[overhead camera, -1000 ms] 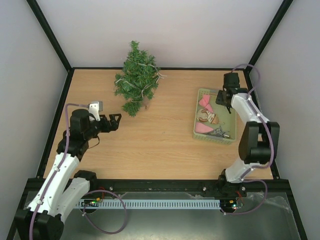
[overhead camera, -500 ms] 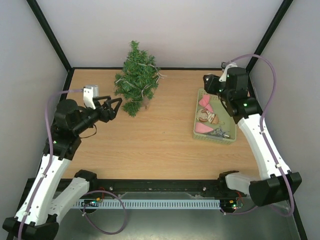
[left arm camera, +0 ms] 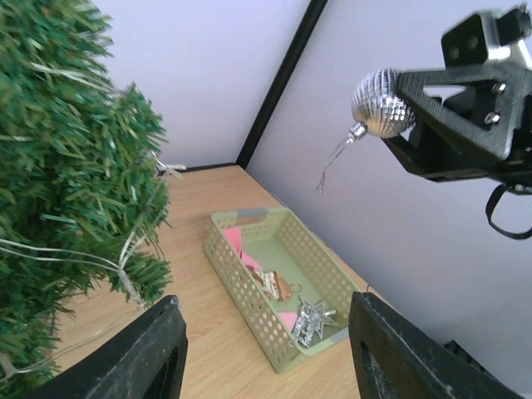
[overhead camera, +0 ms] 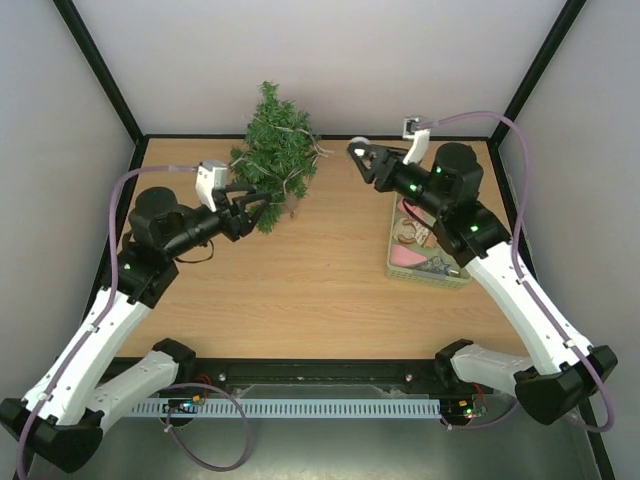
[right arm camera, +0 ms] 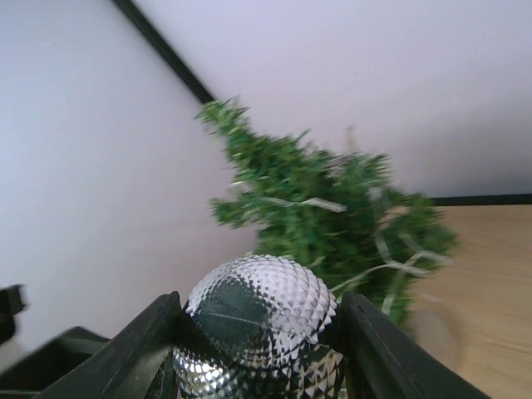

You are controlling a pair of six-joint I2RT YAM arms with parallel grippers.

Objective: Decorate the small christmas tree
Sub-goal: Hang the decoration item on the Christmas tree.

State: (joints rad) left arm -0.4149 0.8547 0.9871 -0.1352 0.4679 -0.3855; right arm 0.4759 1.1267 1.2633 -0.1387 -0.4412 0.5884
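Top view: the small christmas tree [overhead camera: 275,160] stands at about 12 o'clock on the wooden surface [overhead camera: 320,290], a bit left of centre, near the back wall. The left end effector [overhead camera: 254,208] is right at the tree's lower branches, roughly 7 o'clock from it, but from up there you can't really read its jaws. The left wrist view sorts that out: fingers apart with nothing between them, and needles and thin pale wire filling the left side.

That view also gives the best look at the right end effector [overhead camera: 362,157]. It's clamped on a silver faceted ball ornament [left arm camera: 382,103] up in the air, with a hanger loop dangling off the ball. From above the ball is hard to make out. The right wrist view shows it wedged between both fingers, with the tree blurry beyond.

The pale green basket [overhead camera: 394,232] sits at 3 o'clock. The left wrist view shows pink pieces and a silver star [left arm camera: 312,320] inside.
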